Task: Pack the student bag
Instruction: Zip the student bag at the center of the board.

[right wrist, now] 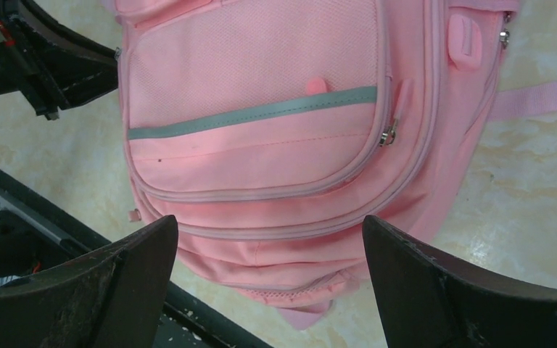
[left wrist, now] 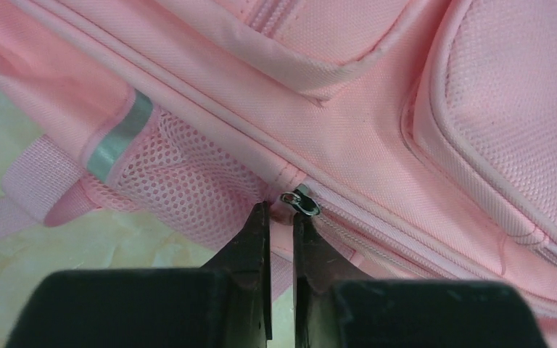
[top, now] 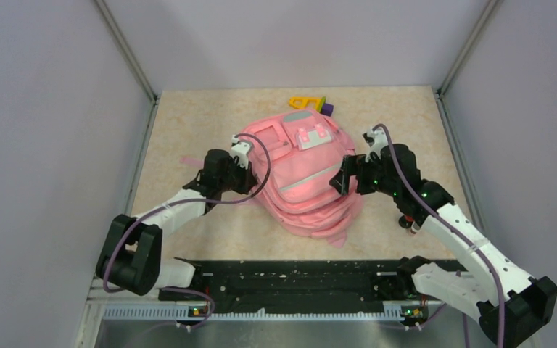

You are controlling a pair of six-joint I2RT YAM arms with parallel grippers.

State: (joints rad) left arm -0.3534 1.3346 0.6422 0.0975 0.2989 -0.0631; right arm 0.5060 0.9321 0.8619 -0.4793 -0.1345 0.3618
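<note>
Top external view shows you the student bag [top: 304, 181] lying flat on the beige table [top: 188, 123], roughly at its middle, front side up, with its pink bulk between the two arms. Your left arm [top: 188, 199] reaches to the bag's left edge and your right arm [top: 435, 203] to its right edge. Beyond the bag, at the far side of the table, lie a yellow piece [top: 304, 102] and a purple block [top: 327, 109], both just beside the bag's top. Left wrist view puts you right against the bag's side seam: the left gripper [left wrist: 279, 214] has its fingers drawn almost together, only a thin dark slit between them, and their tips sit at the seam directly below a small metal zipper slider [left wrist: 301, 201]. You cannot tell from this view whether anything is pinched between them. To the left you see a mesh side pocket [left wrist: 188, 188] with a grey reflective strip [left wrist: 120, 138] above it, and a pink strap [left wrist: 29, 181] resting on the table. Right wrist view has the right gripper [right wrist: 268, 225] spread wide and holding nothing, above the bag's front pocket, which is crossed by a long grey band [right wrist: 254, 112]; a zipper pull [right wrist: 388, 133] hangs at the pocket's right edge.
</note>
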